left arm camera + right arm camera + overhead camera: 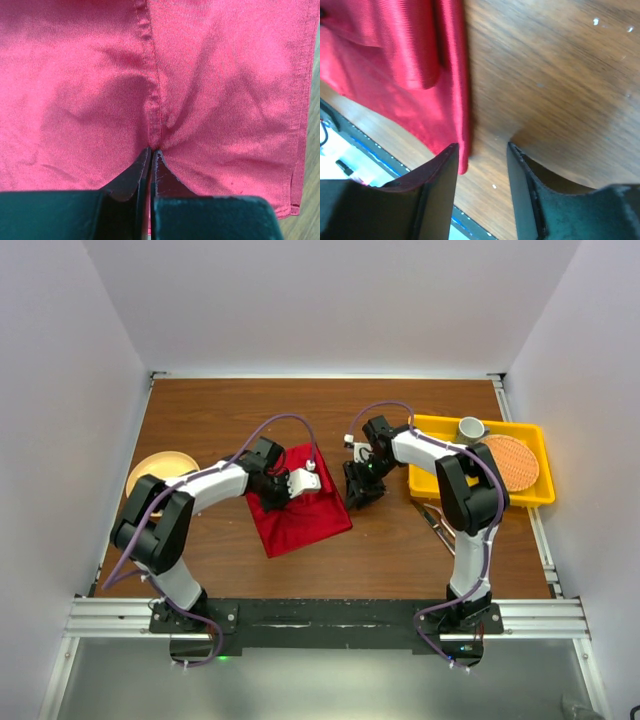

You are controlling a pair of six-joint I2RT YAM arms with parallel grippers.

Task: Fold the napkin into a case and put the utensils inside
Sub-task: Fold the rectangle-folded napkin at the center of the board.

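Deep-red napkin (300,515) lies folded flat on the wood, a tilted rectangle well left of the yellow tray (525,497). A hemmed seam runs down its middle, cloth puckered there. Slim silver utensils (437,523) lie just beside the tray's near-left corner.

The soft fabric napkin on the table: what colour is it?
Deep red napkin, clearest in right wrist view.

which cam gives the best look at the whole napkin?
Top external: the napkin shows nearly whole, only its upper-left part under the left arm. Left wrist shows only a close patch around a seam. Right wrist shows just one edge.
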